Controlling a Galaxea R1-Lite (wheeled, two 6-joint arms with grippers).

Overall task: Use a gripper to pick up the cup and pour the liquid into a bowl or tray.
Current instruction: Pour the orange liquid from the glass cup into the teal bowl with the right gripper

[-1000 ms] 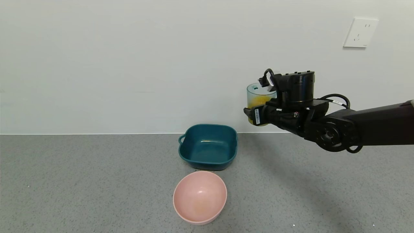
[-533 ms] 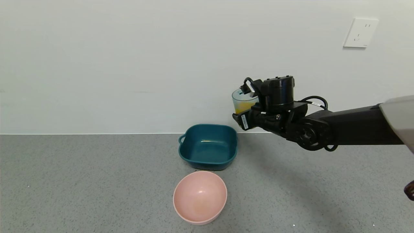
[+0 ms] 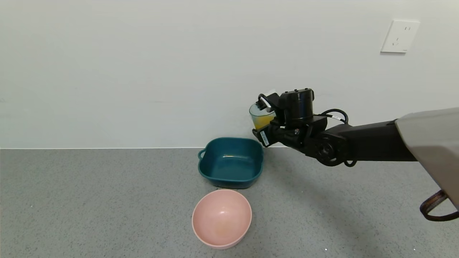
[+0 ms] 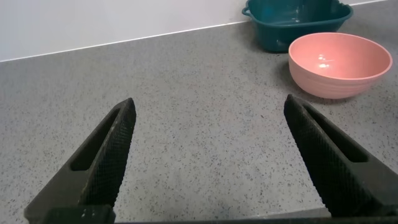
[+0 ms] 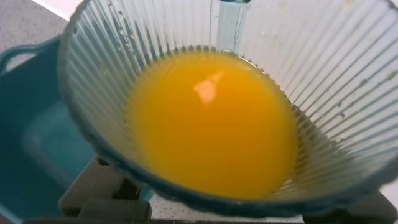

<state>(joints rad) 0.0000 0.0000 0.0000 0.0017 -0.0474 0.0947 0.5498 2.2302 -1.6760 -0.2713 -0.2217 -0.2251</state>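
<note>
My right gripper (image 3: pixel 264 133) is shut on the ribbed translucent cup (image 3: pixel 259 115) and holds it in the air, tilted a little, just above the right rear corner of the dark teal square dish (image 3: pixel 230 162). The cup (image 5: pixel 261 56) is partly full of orange-yellow liquid (image 5: pixel 211 124); the dish (image 5: pixel 37 124) shows below it in the right wrist view. My left gripper (image 4: pixel 208 134) is open and empty, high over the grey counter, off to the left of the dishes.
A round pink bowl (image 3: pixel 221 218) sits in front of the teal dish; it also shows in the left wrist view (image 4: pixel 339 62) with the teal dish (image 4: pixel 295 22) behind it. A white wall runs along the back of the counter, with a socket (image 3: pixel 399 36).
My right gripper has carried the cup left and down, from well right of the teal dish to just above its right rear corner. The cup has tilted slightly.
</note>
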